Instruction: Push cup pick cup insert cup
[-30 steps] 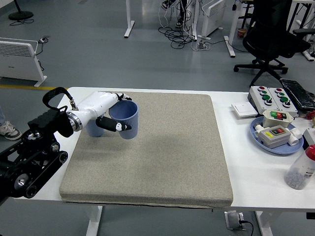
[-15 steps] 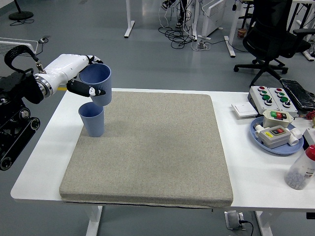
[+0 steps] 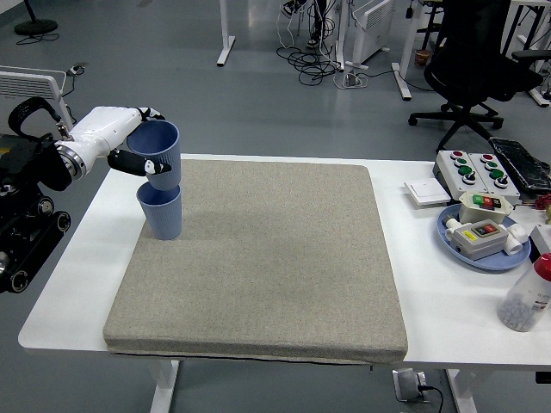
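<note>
Two blue ribbed cups are at the mat's far left corner. The lower cup [image 3: 163, 215] stands upright on the grey mat [image 3: 267, 258]. The upper cup [image 3: 157, 153] is held just above it, its base still over the lower cup's mouth. My left hand [image 3: 138, 151], white with black fingertips, is shut around the upper cup's side. The right arm does not show.
At the right of the white table [image 3: 77, 275] lie a white switch [image 3: 426, 191], a button box [image 3: 475, 170], a blue plate [image 3: 482, 254] with a control unit, and a red-capped bottle [image 3: 527, 294]. An office chair [image 3: 478, 64] stands behind.
My left hand lifted the cup off the mat, carried it left over the standing cup, and is now lowering it toward that cup's mouth.
</note>
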You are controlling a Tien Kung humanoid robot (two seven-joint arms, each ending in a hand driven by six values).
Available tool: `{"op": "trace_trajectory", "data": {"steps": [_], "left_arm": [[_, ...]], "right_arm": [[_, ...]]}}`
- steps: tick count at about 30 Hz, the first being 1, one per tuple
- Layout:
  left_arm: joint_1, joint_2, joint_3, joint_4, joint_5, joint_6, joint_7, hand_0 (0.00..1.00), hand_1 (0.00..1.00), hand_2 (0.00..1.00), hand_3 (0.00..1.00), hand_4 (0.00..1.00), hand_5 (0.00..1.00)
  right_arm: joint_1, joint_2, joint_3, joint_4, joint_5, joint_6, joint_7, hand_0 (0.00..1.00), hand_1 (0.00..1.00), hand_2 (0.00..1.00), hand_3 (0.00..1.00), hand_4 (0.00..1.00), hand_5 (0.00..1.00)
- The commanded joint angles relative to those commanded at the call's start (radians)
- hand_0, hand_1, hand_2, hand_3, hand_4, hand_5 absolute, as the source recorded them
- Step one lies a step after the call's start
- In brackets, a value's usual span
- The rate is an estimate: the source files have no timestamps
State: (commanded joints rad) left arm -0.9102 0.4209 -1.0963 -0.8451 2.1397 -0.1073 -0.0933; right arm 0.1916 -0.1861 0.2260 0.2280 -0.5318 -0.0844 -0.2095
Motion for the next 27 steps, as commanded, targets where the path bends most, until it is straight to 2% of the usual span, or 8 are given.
{"op": "trace_trajectory", "data": {"steps": [16,17,22,23,27], "left_arm": [[-0.010,-0.010,0.040,0.078,-0.034,0.028,-0.007,0.345,0.499,0.476,0.510,0.642,0.274],[-0.010,-0.010,0.041,0.079,-0.033,0.028,-0.007,0.357,0.549,0.529,0.536,0.642,0.276],[-0.009,-0.014,0.045,0.100,-0.035,0.037,-0.003,0.357,0.549,0.529,0.536,0.642,0.276],[-0.009,-0.015,0.044,0.102,-0.035,0.034,0.001,0.509,0.683,0.724,0.852,0.718,0.356],[-0.008,-0.017,0.041,0.114,-0.043,0.024,0.008,0.509,0.683,0.724,0.852,0.718,0.356]], "right_arm": [[0.001,-0.001,0.002,0.000,-0.004,0.001,-0.002,0.732,0.670,0.696,0.587,0.160,0.385],[0.001,-0.001,0.002,0.000,-0.004,0.001,-0.002,0.732,0.670,0.694,0.586,0.160,0.385],[0.001,-0.001,0.002,0.000,-0.004,0.000,-0.002,0.732,0.670,0.694,0.586,0.160,0.385],[0.001,-0.001,0.002,0.000,-0.004,0.000,-0.002,0.732,0.670,0.696,0.586,0.161,0.386],[0.001,-0.001,0.002,0.000,-0.005,0.000,-0.002,0.732,0.670,0.696,0.586,0.161,0.386]]}}
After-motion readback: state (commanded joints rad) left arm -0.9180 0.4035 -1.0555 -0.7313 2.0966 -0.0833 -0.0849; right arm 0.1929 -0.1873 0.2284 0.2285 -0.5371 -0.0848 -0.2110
